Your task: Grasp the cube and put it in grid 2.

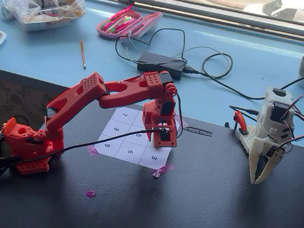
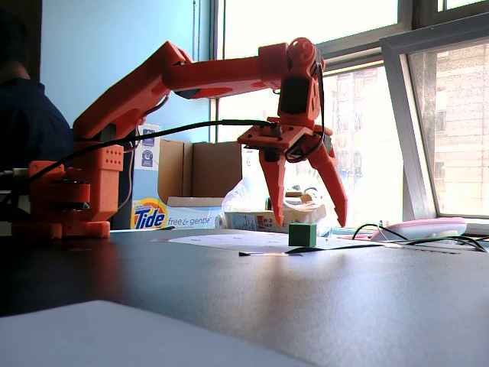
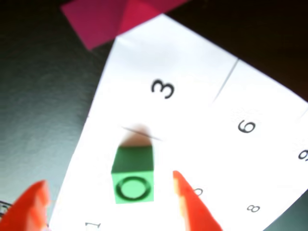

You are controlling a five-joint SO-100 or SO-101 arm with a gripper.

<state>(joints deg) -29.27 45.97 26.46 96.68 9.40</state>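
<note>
The green cube (image 3: 133,178), with a dark ring on top, sits on the white numbered sheet (image 3: 192,72) in the cell (image 3: 89,163) between the printed 3 and 1. That cell's own digit does not show. My orange gripper (image 3: 109,180) is open, one fingertip on each side of the cube, not touching it. In a fixed view from table level the cube (image 2: 302,234) rests on the sheet and the gripper (image 2: 310,223) hangs over it, tips near its top. In a fixed view from above the gripper (image 1: 163,139) hides the cube.
A white second arm (image 1: 268,136) stands at the right of the black table. Pink tape (image 1: 163,170) holds the sheet's corner. A power adapter (image 1: 159,62), cables, a pencil case (image 1: 129,23) and a bag lie on the blue surface behind.
</note>
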